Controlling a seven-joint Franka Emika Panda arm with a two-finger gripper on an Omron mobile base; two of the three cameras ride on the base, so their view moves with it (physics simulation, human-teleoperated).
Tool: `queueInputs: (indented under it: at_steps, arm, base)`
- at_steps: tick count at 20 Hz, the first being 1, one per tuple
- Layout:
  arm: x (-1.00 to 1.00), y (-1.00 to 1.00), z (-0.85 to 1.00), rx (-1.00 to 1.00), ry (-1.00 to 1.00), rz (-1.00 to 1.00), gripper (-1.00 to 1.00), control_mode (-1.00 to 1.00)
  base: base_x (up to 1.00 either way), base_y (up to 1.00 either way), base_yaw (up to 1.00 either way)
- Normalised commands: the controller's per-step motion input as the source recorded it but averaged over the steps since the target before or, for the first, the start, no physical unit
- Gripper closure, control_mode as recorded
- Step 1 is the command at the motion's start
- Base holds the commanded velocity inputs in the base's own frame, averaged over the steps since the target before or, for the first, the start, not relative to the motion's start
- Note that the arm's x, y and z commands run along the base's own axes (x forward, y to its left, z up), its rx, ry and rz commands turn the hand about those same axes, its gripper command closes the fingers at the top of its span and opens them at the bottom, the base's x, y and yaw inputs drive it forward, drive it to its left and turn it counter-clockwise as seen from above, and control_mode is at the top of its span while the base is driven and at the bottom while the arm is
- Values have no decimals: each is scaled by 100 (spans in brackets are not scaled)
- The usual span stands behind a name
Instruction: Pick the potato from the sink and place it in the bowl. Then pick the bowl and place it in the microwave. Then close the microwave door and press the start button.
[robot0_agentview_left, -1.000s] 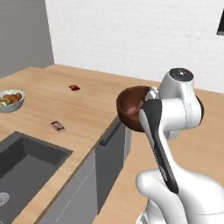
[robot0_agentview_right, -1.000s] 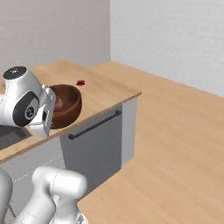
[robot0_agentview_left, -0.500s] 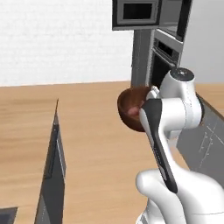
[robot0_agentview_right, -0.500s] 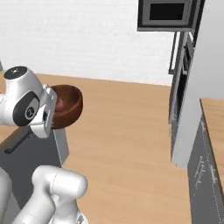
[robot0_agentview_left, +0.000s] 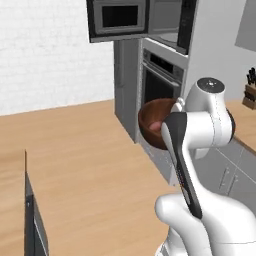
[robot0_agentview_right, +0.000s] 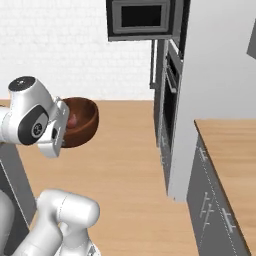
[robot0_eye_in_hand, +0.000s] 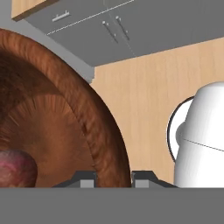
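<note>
Bowl (robot0_eye_in_hand: 65, 127) rim pinched between claw (robot0_eye_in_hand: 114, 177) fingers, potato (robot0_eye_in_hand: 15, 168) inside.

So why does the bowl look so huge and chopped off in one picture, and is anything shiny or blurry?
Hand view: the camera sits right at the bowl, so its rim fills the frame and gets cropped; the potato shows a soft sheen. Left base view: the bowl looks small and slightly soft-edged. Right base view: the bowl's inside looks matte.
</note>
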Motion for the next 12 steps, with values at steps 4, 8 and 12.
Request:
queueInputs:
  at_steps: [4, 8, 12]
  arm:
    - [0, 0, 0, 0, 0, 0, 100, 100]
    - [0, 0, 0, 0, 0, 0, 100, 100]
    - [0, 0, 0, 0, 0, 0, 100, 100]
  base:
    - [100, 0, -26]
    - [100, 1, -26]
    - [100, 2, -31]
